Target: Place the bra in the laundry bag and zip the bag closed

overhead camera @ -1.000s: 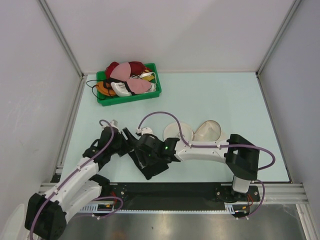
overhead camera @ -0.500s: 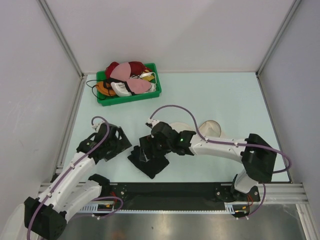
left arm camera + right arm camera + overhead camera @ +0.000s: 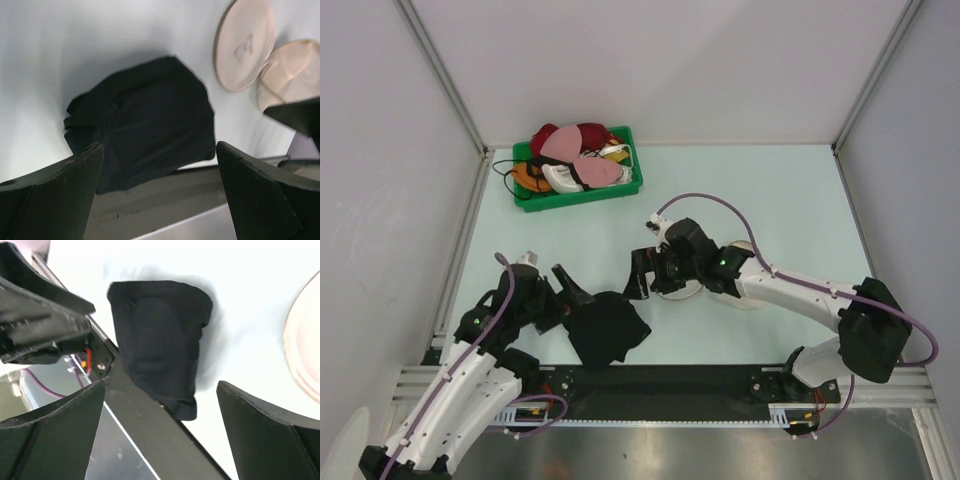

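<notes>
The black bra (image 3: 607,330) lies folded in a heap at the table's near edge, its near side over the black rail. It shows in the left wrist view (image 3: 145,125) and the right wrist view (image 3: 160,340). My left gripper (image 3: 570,296) is open and empty just left of it (image 3: 160,197). My right gripper (image 3: 640,274) is open and empty, above the table behind and right of the bra (image 3: 160,437). The cream laundry bag (image 3: 684,291) lies open under my right arm, mostly hidden; its disc lid (image 3: 245,45) and dome (image 3: 295,65) show side by side.
A green plastic bin (image 3: 525,196) at the back left holds red, pink, white and orange bras. Grey walls close the left, back and right. The black rail (image 3: 670,378) runs along the table's near edge.
Both grippers have let go of the bra. The right gripper has moved back and to the right, over the bag. The left arm pulled back to the left. The bra lies a little nearer the edge.
</notes>
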`<state>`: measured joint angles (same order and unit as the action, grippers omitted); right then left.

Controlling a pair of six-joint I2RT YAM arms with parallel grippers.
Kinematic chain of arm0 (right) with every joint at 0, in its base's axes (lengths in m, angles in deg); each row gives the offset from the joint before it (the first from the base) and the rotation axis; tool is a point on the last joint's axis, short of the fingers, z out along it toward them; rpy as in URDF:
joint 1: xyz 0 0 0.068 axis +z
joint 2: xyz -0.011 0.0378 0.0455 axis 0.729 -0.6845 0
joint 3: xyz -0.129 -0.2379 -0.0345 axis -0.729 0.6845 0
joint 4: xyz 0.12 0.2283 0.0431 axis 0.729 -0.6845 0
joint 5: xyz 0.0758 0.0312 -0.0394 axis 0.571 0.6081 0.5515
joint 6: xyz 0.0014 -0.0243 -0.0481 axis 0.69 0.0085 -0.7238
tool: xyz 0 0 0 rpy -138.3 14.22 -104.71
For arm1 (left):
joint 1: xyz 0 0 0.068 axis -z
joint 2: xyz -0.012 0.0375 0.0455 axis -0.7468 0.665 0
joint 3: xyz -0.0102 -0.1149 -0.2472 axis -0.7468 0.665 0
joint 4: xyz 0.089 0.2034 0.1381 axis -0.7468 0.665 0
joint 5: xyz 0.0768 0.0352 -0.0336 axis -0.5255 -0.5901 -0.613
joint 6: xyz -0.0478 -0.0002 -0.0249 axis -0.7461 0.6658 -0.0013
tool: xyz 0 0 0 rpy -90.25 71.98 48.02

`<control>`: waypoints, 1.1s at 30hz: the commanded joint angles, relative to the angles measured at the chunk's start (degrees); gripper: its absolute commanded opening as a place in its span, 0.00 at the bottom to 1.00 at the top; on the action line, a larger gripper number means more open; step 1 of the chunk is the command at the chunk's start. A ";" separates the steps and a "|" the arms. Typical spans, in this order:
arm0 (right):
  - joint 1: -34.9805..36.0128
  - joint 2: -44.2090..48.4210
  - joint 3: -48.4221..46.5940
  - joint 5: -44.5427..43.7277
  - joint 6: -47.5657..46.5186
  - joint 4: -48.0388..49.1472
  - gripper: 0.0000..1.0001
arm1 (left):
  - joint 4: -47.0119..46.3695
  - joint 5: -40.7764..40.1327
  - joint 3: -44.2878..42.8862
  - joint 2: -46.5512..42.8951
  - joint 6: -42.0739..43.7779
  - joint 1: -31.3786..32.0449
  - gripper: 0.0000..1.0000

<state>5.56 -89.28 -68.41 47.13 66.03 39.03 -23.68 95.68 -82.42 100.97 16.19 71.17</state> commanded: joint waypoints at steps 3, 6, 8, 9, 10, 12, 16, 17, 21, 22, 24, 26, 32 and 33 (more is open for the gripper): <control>-0.94 -8.55 -0.49 6.49 -5.79 3.73 1.00 | -7.50 10.83 6.18 -1.80 -2.93 0.00 0.99; -0.16 -11.64 -0.49 7.73 -4.30 8.20 0.97 | -8.22 11.88 6.72 -3.20 -2.50 0.00 0.99; 0.29 -14.54 -0.23 7.38 -3.33 10.15 0.93 | -7.61 11.89 6.46 -4.08 -1.97 0.00 0.99; 0.38 -15.51 -0.14 7.55 -2.02 11.98 0.91 | -7.25 11.88 6.28 -4.35 -1.97 0.00 0.99; 0.81 -17.52 -0.22 8.16 -1.40 12.96 0.87 | -7.08 11.80 6.19 -4.52 -1.79 0.00 0.99; 1.43 -18.85 -0.14 8.87 0.62 16.65 0.84 | -6.55 11.80 5.49 -4.61 -1.62 0.00 1.00; 2.75 -20.09 0.30 7.99 3.34 18.24 0.72 | -6.11 12.06 4.26 -3.74 -0.30 0.00 1.00; 2.58 -20.09 0.82 8.43 3.96 19.03 0.69 | -6.28 12.23 3.56 -3.39 0.14 0.00 0.99; 1.35 -19.12 4.78 11.32 9.49 26.65 0.41 | -8.21 15.73 2.06 -1.63 3.56 0.00 0.99; 0.99 -18.86 6.61 12.46 10.64 28.16 0.24 | -9.17 17.14 1.80 -1.54 5.31 0.00 0.99; -0.41 -17.20 8.29 13.26 13.89 30.98 0.11 | -13.56 21.01 1.97 -1.54 6.38 0.00 1.00; -1.55 -15.00 10.49 13.35 15.39 30.90 0.00 | -17.52 24.88 2.23 -1.62 6.65 0.09 0.99; -6.38 -1.38 10.94 9.14 9.60 17.57 0.00 | -22.10 26.04 0.57 2.85 6.82 4.29 0.99; -7.61 1.77 10.94 8.87 9.25 16.41 0.00 | -22.63 25.69 0.30 3.64 7.00 5.35 0.99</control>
<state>0.66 -97.67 -56.30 57.43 77.61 59.61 -40.59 118.74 -78.51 101.65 21.24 73.02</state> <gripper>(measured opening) 0.040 0.994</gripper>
